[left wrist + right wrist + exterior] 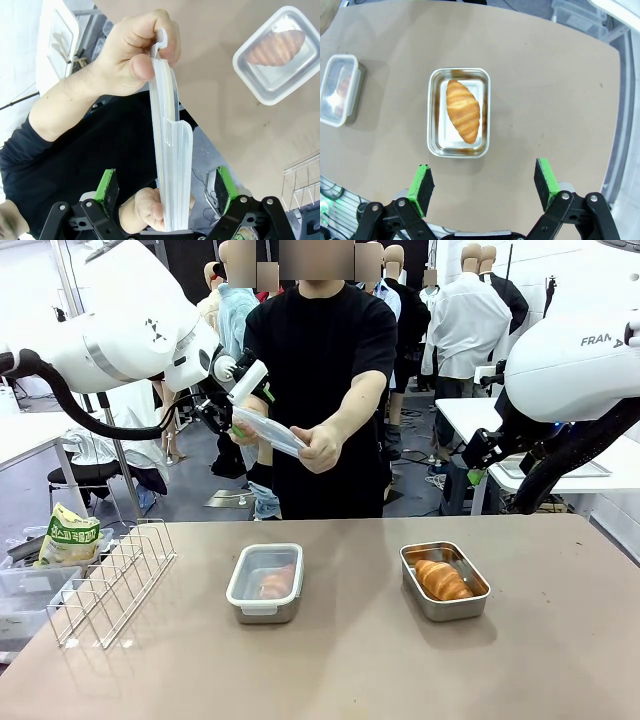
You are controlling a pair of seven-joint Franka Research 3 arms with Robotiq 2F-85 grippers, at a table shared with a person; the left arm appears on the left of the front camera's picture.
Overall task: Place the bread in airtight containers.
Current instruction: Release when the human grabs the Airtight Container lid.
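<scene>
Two croissants are on the table, one per steel container. The uncovered croissant (441, 579) lies diagonally in the open container (444, 581), on the robot's right half of the table; bare steel floor shows around it on all sides, and it sits below the rim. The second croissant (277, 582) is inside the lidded container (265, 583), visible through its translucent lid (pressed down on the tub). The two containers stand well apart, with clear brown tabletop between them and in front of each.

A second translucent lid (267, 430) is in the air above the far edge of the table, held by the person: one hand (320, 448) grips its end tab, the other hand (150, 207) holds the opposite end. In the left wrist view this lid (172, 150) runs edge-on up between the green pads. The left gripper (168, 186) is spread wide, with a gap on both sides of the lid; neither pad touches it.

The right gripper (486, 181) hangs high over the open container (458, 112), jaws wide and empty, with the croissant (463, 111) directly beyond its fingertips.

One wire rack (112, 583) stands near the table's left edge, apart from the lidded container. Clear bins (25, 590) and a snack bag (68, 536) sit off the left edge. The near and right portions of the tabletop (400, 670) are unobstructed.
</scene>
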